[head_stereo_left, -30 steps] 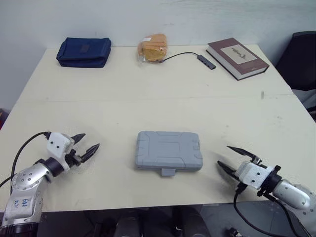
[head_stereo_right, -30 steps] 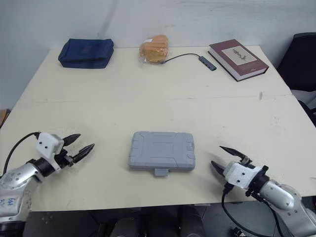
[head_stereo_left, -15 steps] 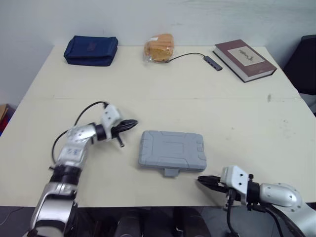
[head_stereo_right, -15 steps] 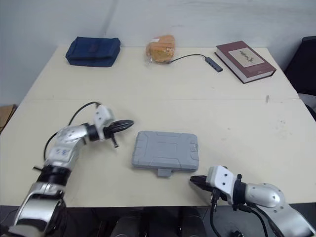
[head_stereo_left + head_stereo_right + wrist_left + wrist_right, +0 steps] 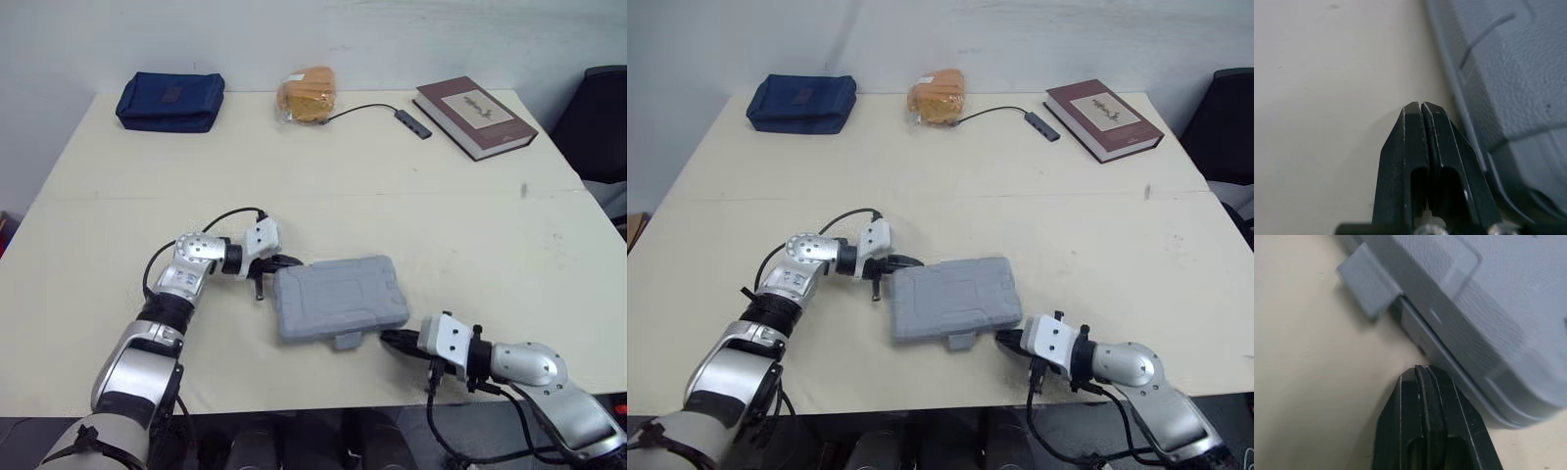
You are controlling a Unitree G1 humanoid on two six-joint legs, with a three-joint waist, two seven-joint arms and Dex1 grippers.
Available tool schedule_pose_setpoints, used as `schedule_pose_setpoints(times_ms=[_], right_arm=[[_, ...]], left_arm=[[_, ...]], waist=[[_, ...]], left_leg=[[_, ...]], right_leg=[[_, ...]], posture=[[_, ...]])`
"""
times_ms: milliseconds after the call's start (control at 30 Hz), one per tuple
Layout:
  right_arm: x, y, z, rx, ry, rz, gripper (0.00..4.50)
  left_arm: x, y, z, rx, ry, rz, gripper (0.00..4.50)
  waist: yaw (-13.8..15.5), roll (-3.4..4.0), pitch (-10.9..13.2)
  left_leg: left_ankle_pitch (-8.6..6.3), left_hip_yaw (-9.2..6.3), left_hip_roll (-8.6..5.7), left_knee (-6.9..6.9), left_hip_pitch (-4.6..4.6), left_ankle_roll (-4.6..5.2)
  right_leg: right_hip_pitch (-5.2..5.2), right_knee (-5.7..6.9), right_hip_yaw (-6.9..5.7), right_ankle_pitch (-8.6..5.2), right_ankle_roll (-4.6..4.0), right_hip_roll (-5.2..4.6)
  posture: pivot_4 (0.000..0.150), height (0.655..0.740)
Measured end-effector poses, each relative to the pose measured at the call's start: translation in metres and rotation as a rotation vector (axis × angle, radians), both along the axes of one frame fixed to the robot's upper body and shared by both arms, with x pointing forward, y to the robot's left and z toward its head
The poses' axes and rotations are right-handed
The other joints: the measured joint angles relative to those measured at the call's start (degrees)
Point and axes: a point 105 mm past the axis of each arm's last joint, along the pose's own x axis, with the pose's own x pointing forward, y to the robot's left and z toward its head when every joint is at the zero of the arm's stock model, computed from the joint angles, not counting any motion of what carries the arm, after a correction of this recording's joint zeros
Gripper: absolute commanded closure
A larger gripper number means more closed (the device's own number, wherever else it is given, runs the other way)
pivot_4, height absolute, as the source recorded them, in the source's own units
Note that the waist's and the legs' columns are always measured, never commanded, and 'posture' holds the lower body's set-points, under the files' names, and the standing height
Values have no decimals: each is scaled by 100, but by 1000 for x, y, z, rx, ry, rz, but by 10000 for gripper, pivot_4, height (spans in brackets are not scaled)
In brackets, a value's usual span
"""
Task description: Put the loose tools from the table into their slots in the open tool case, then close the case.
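Lid's down on the case (image 5: 338, 297), so whatever's inside is hidden. It sits near the middle of the table's (image 5: 392, 196) front edge, skewed a bit, with its latch tab (image 5: 348, 341) poking out toward that edge.

Left gripper (image 5: 286, 261) is at the case's far side near the left corner with its fingers pressed together. From the wrist view the tips are just beside the rim, and I can't tell if they actually touch it. Right gripper (image 5: 392, 338) is at the front side near the right corner, fingers together too, tips just beside the edge next to the tab.

Count:
- one case
- one blue pouch (image 5: 169, 101), far left corner
- one orange packet (image 5: 307, 95), mid far edge, hard to make out
- one cabled hub (image 5: 410, 122)
- one book (image 5: 475, 115), far right corner
- one black chair (image 5: 598, 108), cut off on the right
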Motion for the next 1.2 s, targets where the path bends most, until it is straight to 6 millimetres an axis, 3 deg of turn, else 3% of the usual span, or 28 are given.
schedule_pose_setpoints(times_ms=[200,400,500,600,733,833,900,1000,1067,1100,1200], right_arm=[[26,-13,6,-27,-64,-58,44909],[49,-22,10,3,-108,-152,44909],[58,-25,12,19,-122,-197,44909],[61,-32,14,29,-139,-242,44909],[58,-57,14,35,-156,-346,44909],[44,-69,12,41,-139,-381,44909],[30,-67,11,73,-106,-375,44909],[12,-53,18,132,-56,-326,44909],[5,-45,20,149,-33,-298,44909],[-2,-35,23,163,-10,-262,44909],[-7,-21,25,161,17,-210,44909]], left_arm=[[-20,9,-7,-46,34,42,44917],[-54,14,-14,-67,103,109,44917],[-58,12,-14,-86,110,160,44917],[-57,11,-7,-150,116,216,44917],[-65,20,-1,-192,136,216,44917],[-63,28,22,-239,129,202,44917],[-59,20,48,-265,92,133,44917],[-63,-9,77,-267,24,-41,44917],[-67,-27,81,-257,14,-118,44917],[-70,-51,76,-227,13,-200,44917],[-69,-75,53,-115,42,-254,44917]], waist=[[0,-4,-3],[4,-5,-4],[18,-5,-5],[15,-4,-4],[9,-2,-3],[24,2,0],[58,6,2],[64,17,-3],[75,19,-4],[83,19,-4],[52,19,-4]], left_leg=[[0,-11,5,7,3,4],[4,-13,12,10,3,8],[6,-19,13,10,2,11],[6,-21,15,9,0,11],[7,-19,16,2,-2,10],[10,-24,15,2,-3,7],[10,-25,12,2,-4,7],[9,-19,3,2,-2,7],[9,-18,-14,2,-2,6],[9,-18,-15,2,-2,6],[12,-19,-15,2,0,3]], right_leg=[[5,9,2,0,0,-9],[5,15,4,1,1,-15],[7,14,5,3,4,-20],[7,13,5,3,4,-21],[3,10,3,3,4,-19],[4,12,3,2,3,-19],[4,11,4,4,5,-17],[6,9,8,5,8,-16],[6,7,8,5,8,-12],[6,5,8,5,8,-9],[5,6,10,5,7,-4]], posture=[[1500,7400],[1500,7400],[1500,7400],[1500,7400],[1500,7400],[1500,7400],[1500,7400],[1500,7400],[1500,7400],[1500,7400],[1500,7400]])
